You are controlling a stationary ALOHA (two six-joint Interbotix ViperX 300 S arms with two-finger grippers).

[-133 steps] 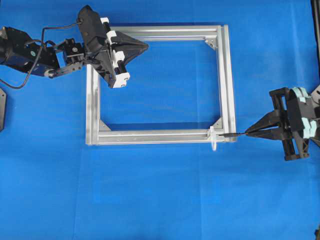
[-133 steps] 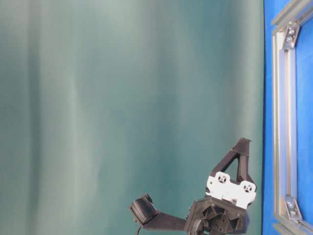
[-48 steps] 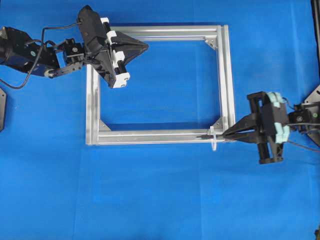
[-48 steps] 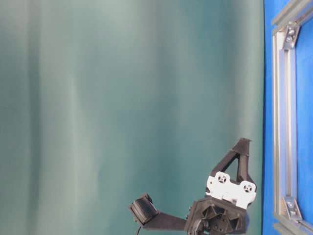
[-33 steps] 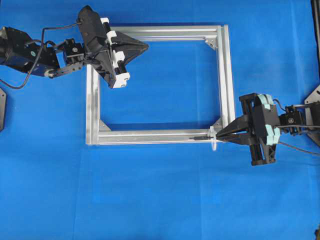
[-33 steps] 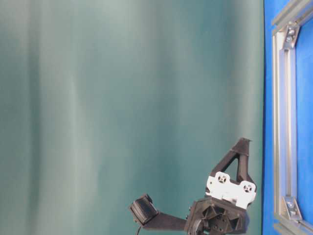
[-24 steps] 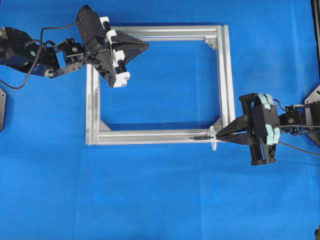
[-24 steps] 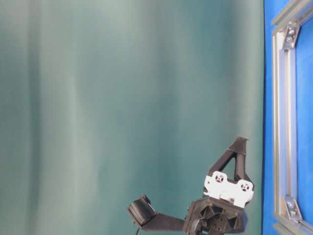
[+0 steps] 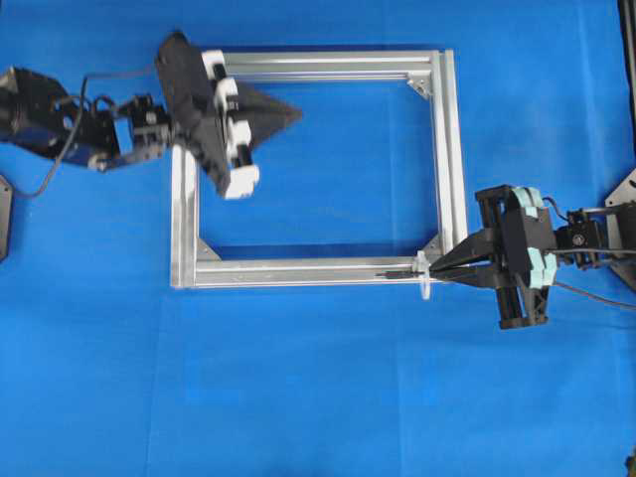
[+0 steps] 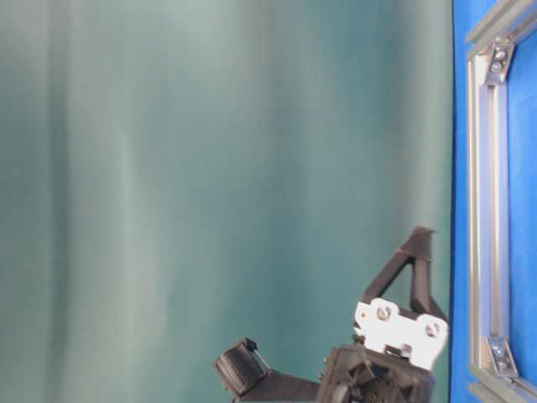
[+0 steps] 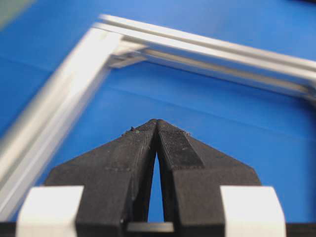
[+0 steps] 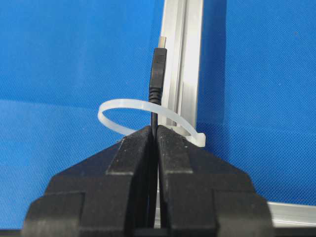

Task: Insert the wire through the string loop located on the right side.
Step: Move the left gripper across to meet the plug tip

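Note:
In the right wrist view my right gripper (image 12: 154,129) is shut on the thin black wire (image 12: 155,116). Its slim plug (image 12: 158,69) with a metal tip sticks out beyond the white string loop (image 12: 129,105), which arches over the wire against the silver frame rail (image 12: 190,59). Overhead, the right gripper (image 9: 433,274) sits just right of the string loop (image 9: 424,275) at the frame's bottom right corner, with the plug (image 9: 396,272) left of the loop. My left gripper (image 9: 296,109) hovers shut and empty over the frame's top left area; its fingertips (image 11: 156,122) meet.
The square aluminium frame (image 9: 452,149) lies on the blue cloth with corner brackets (image 9: 418,87) inside. The left arm's black body (image 9: 50,124) and cable stretch off the left edge. The table-level view shows mostly a green backdrop, the left gripper's rear (image 10: 394,327) and a frame rail (image 10: 488,210).
The right gripper carried the wire leftward, so the plug went from right of the loop to through it, then held still. The left gripper has just shifted slightly rightward and down over the frame.

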